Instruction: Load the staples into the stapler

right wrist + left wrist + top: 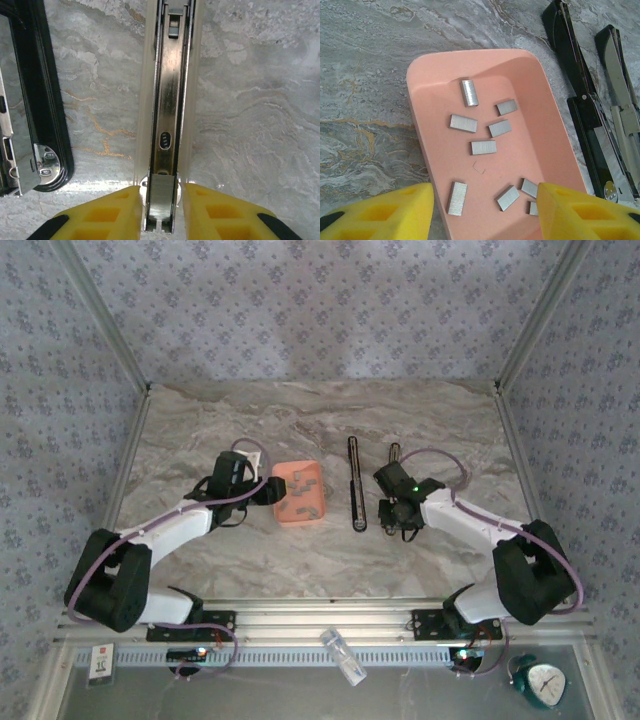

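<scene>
2 staplers lie wide open on the grey stone table [200,440], near the middle. They are long and thin, side by side: a black one [47,100] and a grey-beige one, each with a shiny metal rail [167,100]. Just to the left of them sits an orange tray [427,115]. The staples [484,147] lie in the tray, about 9 small grey strips spread over its floor and pointing all different ways. The left claw [485,200] hangs over the left edge of the tray. Its 2 yellow fingers [395,212] are far apart, so it is open and holds nothing. 1 finger is out past the left side of the tray and the other is over the tray. The right claw [161,200] is low over the near end of the grey-beige stapler's metal rail, with 1 yellow finger on each side of it. A little grey block [161,197] that looks like a staple strip sits on the rail between those fingers. A thin dark gap shows on each side of the block, so the right claw is open a little and is not squeezing it.
</scene>
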`<state>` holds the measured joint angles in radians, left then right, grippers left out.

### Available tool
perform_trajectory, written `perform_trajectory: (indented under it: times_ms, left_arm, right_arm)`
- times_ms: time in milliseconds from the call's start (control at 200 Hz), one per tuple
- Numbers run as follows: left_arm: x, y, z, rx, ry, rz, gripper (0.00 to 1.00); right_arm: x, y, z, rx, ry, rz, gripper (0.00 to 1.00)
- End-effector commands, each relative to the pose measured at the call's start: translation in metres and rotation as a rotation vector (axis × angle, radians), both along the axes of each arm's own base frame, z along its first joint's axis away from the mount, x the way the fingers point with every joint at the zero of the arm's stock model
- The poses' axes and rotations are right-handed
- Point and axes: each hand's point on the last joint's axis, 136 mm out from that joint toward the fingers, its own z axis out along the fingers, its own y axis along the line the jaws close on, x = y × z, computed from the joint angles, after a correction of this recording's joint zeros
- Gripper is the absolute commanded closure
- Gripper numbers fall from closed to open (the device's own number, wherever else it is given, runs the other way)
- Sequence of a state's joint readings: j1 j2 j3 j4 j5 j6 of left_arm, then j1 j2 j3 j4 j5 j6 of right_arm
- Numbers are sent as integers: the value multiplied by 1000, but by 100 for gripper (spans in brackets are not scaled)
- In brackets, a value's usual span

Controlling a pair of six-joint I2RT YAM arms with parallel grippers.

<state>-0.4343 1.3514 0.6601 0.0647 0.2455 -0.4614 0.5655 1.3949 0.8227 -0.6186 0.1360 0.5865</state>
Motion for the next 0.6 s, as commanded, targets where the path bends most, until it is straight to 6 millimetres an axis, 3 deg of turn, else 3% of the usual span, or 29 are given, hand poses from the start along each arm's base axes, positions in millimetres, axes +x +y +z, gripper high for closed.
perform_trajectory:
  times_ms: [0,135,285,460,485,595]
  left_arm:
    - [5,-3,15,-10,-41,1,43]
    - [6,2,19,0,-30,33,43]
    - [7,7,21,7,9,76,43]
    - [8,9,22,-6,54,104,43]
    - [9,10,23,-2,58,106,43]
    - [10,20,20,7,100,156,43]
  right_arm:
    - [7,2,31,-6,-52,12,70]
    - [12,3,65,-4,-108,32,68]
    - [15,17,94,39,-136,67,65]
    - [17,48,111,76,-132,130,64]
    - [22,56,124,89,-158,140,64]
    - [27,83,133,87,-165,230,62]
